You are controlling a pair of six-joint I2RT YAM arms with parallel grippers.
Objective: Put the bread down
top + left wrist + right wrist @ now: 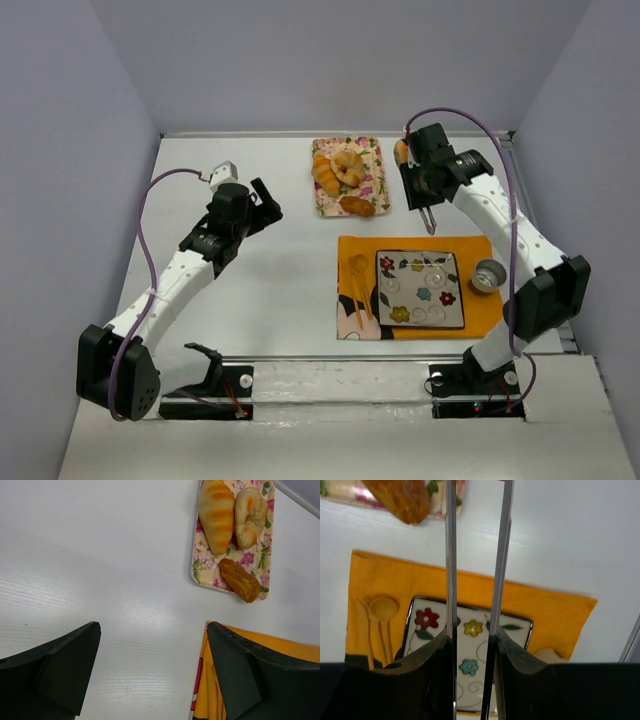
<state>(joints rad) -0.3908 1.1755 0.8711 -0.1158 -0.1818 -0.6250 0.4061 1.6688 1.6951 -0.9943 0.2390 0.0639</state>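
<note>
**Right jaws clamp tongs beyond the plate**

Overhead: the left arm [190,265] reaches mid-desk, left jaws wide open. The right arm [495,210] folds back, right jaws closed on tongs [428,218]. The bread [401,152], mostly hidden, shows behind that wrist, right of the floral tray [373,160].

Left wrist: the tray holds three pastries [217,515] on the white desk [100,580].

Right wrist: the tongs' blades cross a flowered plate [520,625] on an orange cloth [380,580].

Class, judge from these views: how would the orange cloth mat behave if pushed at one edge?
The orange cloth mat probably bunches rather than slides: it looks thin, with a wavy edge. The square flowered plate on it likely pins the middle.
</note>
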